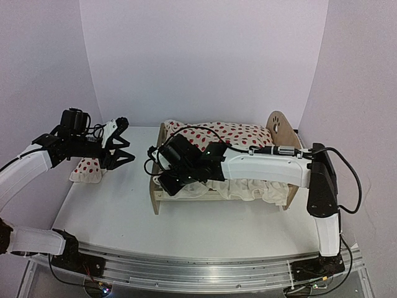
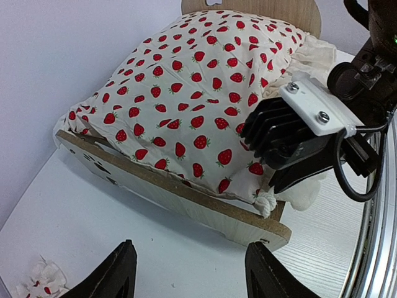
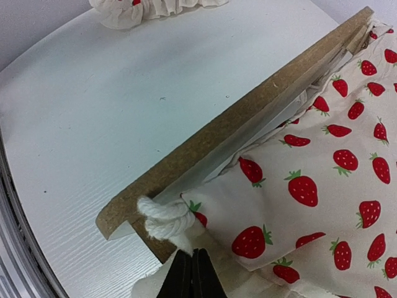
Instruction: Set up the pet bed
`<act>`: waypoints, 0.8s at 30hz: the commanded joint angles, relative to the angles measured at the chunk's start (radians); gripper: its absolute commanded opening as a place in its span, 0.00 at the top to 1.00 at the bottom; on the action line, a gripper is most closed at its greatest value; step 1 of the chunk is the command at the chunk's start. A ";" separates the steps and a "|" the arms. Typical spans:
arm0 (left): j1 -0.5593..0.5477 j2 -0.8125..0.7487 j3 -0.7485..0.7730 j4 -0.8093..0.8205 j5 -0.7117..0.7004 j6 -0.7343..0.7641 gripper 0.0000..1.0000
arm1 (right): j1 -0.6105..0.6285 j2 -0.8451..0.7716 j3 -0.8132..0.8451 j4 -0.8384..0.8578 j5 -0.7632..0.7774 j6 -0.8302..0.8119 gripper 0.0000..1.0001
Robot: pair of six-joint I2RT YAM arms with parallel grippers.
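Pet bed sits mid-bench with a strawberry-print blanket heaped inside; right gripper is pinched together at the footboard corner, and left gripper is spread apart, clear of the bed.

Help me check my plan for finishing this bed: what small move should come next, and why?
Probably pull the blanket's corner back with the right hand. The left hand is open and hovers beside the pillow, which lies on the table, off the pet bed. The right hand is shut at a corner of the blanket, so it looks occupied.
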 commanded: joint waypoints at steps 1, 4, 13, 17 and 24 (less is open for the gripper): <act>-0.033 -0.005 0.020 0.033 0.015 -0.037 0.43 | -0.042 -0.099 -0.019 0.033 0.001 0.042 1.00; -0.075 0.017 0.029 0.054 0.003 -0.135 0.49 | -0.086 -0.159 -0.063 0.064 -0.054 0.068 1.00; -0.236 0.138 0.078 0.119 -0.023 -0.275 0.51 | -0.146 -0.286 -0.167 0.183 -0.191 0.109 1.00; -0.299 0.211 0.104 0.159 -0.072 -0.286 0.48 | -0.149 -0.307 -0.194 0.199 -0.182 0.107 1.00; -0.318 0.332 0.138 0.273 -0.143 -0.348 0.52 | -0.177 -0.356 -0.241 0.269 -0.223 0.118 1.00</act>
